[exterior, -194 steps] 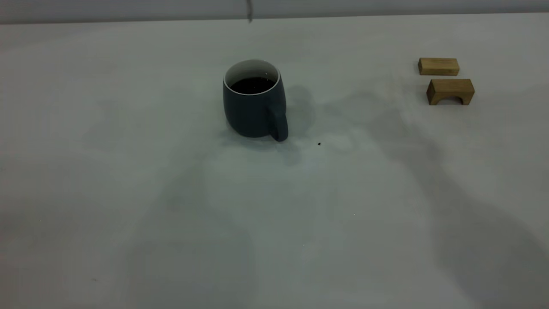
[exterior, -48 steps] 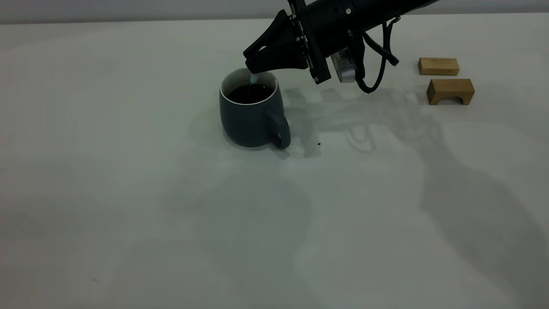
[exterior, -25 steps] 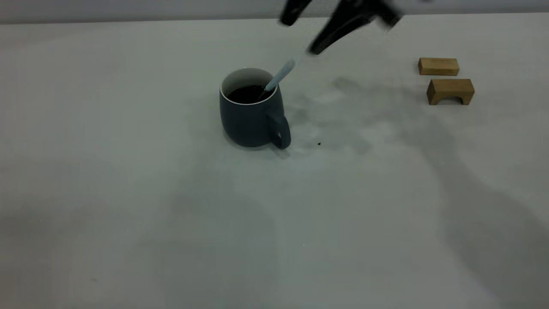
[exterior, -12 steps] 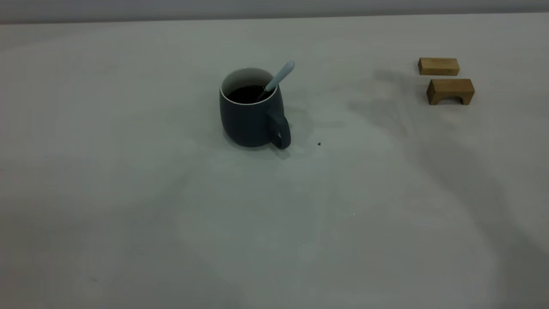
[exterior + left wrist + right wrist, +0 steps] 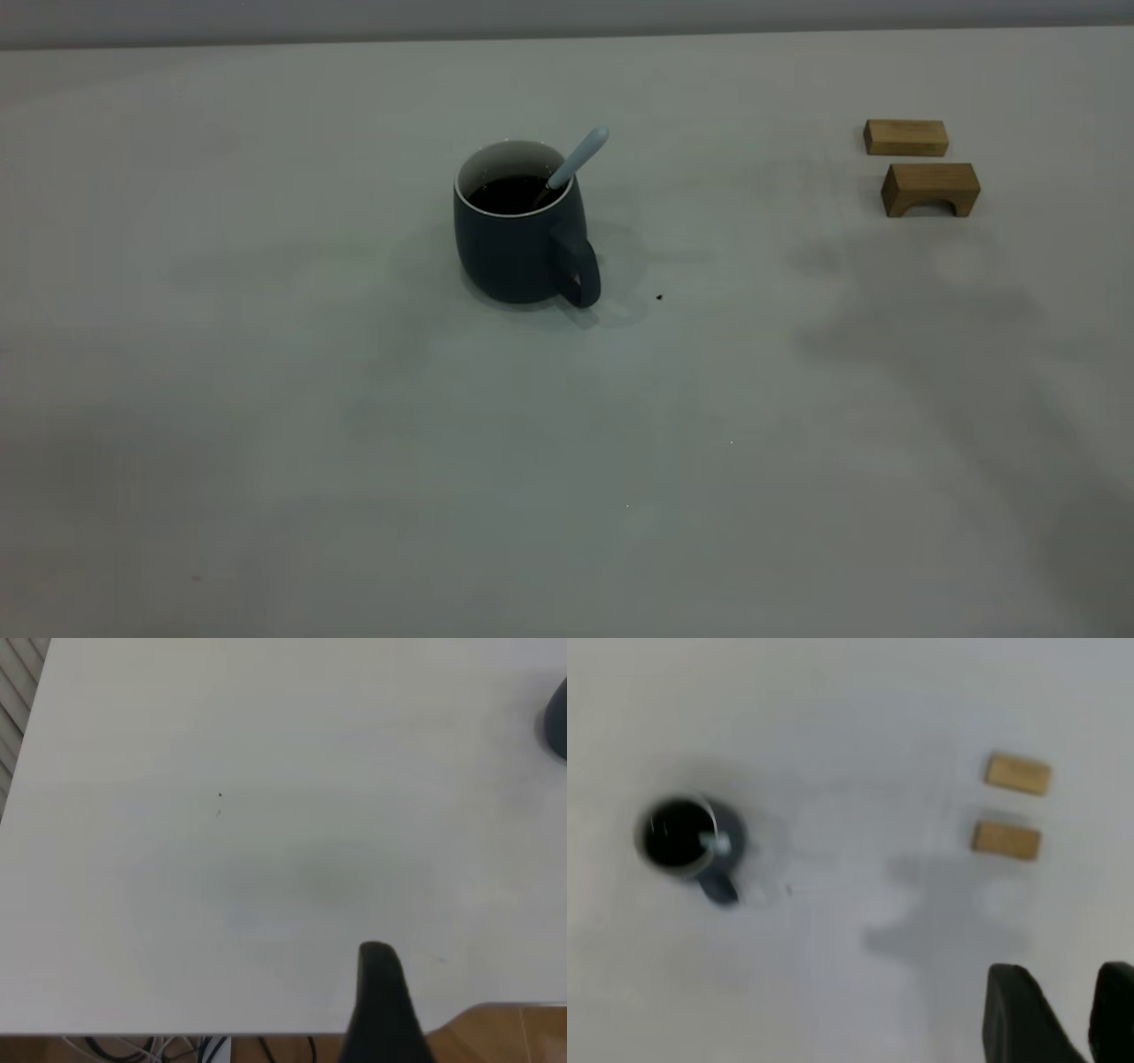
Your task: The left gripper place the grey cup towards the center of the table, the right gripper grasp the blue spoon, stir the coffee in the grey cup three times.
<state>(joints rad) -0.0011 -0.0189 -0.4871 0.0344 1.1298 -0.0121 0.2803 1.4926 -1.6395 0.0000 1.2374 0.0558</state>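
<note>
The grey cup (image 5: pixel 518 239) stands upright on the table (image 5: pixel 266 399), a little left of centre, its handle (image 5: pixel 578 270) turned to the front right. The coffee (image 5: pixel 509 192) lies dark inside it. The blue spoon (image 5: pixel 578 158) leans free on the cup's right rim, bowl down in the coffee. Neither gripper shows in the exterior view. In the right wrist view my right gripper (image 5: pixel 1067 1028) hangs open and empty, high above the table and far from the cup (image 5: pixel 687 837). Of the left gripper only one dark finger (image 5: pixel 383 1001) shows, over the table's edge, with nothing beside it.
Two tan wooden blocks sit at the far right: a flat one (image 5: pixel 905 137) and an arched one (image 5: pixel 930 188). A tiny black speck (image 5: pixel 659 297) lies right of the cup. In the left wrist view, wooden floor (image 5: pixel 514 1036) and cables show beyond the table's edge.
The right gripper held the spoon in the coffee, let it go, then rose out of the exterior view. The spoon now leans on the rim. The cup has not moved since.
</note>
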